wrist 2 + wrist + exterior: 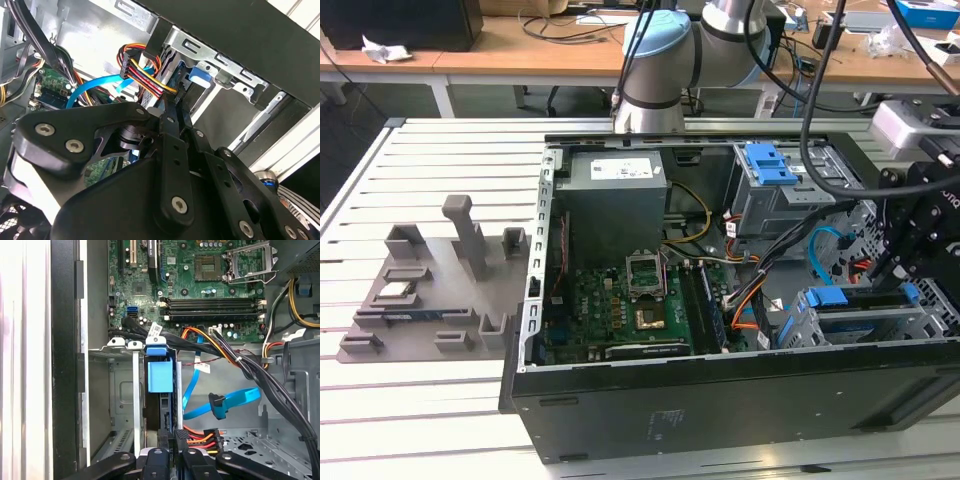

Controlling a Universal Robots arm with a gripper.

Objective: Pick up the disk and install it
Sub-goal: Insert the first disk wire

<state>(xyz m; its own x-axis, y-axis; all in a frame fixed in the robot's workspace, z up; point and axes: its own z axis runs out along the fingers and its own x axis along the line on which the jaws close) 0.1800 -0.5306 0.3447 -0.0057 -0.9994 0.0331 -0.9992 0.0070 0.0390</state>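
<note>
The disk (160, 385), edged by its bright blue frame, stands on edge in a slot of the grey metal cage (122, 390) at the near right corner of the open computer case (720, 410) in the exterior view. In the exterior view its blue frame (850, 298) shows along the top of that cage. The gripper (167, 440) is directly at the disk's end in the first wrist view, its black fingers (164, 437) close together about the disk's edge; whether they actually clamp it cannot be told. A bundle of red, yellow and black wires (145, 75) ends in a plug just beside the fingers. A blue flat cable (225, 402) loops nearby. Farther left lies the green circuit board (620, 310), beyond it the grey power box (615, 200). Well left of the case, a grey holder tray (430, 290) rests on the slatted table (380, 400).
</note>
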